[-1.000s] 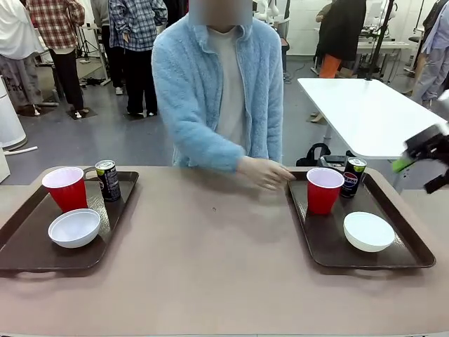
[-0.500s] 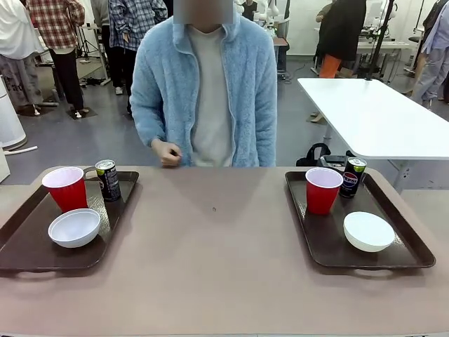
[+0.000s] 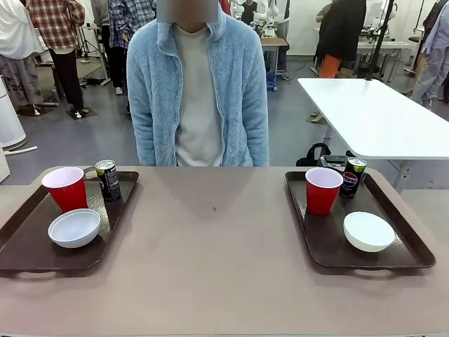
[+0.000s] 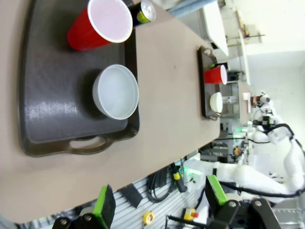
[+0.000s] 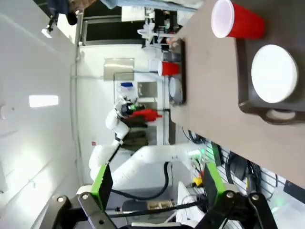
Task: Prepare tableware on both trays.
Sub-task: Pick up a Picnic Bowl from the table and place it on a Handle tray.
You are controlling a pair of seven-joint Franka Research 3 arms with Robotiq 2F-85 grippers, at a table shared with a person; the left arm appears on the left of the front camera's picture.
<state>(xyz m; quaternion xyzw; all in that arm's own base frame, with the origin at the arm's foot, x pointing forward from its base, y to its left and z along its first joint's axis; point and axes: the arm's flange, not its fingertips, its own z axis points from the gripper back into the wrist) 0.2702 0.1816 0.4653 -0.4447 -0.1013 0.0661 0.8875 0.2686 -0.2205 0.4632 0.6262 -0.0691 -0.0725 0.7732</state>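
Observation:
In the front view two dark brown trays lie on the table. The left tray [image 3: 28,256] holds a red cup [image 3: 66,188], a dark can [image 3: 107,180] and a white bowl [image 3: 74,227]. On the right tray [image 3: 330,254] stand a red cup [image 3: 323,189], a Pepsi can [image 3: 353,176] and a white bowl [image 3: 369,231]. My left gripper [image 4: 159,200] hangs open off the table's near edge, looking down on the left tray [image 4: 47,114], its cup [image 4: 102,24] and bowl [image 4: 116,91]. My right gripper [image 5: 157,181] is open too, back from the right tray [image 5: 248,102], cup [image 5: 236,19] and bowl [image 5: 274,73].
A person in a light blue fleece [image 3: 196,91] stands at the far side of the table, arms down. A white table [image 3: 372,112] is behind at the right. Between the trays the tabletop [image 3: 210,239] is bare.
The person pulled a hand back from the right tray and straightened up behind the table. My right gripper left the front view at the right edge.

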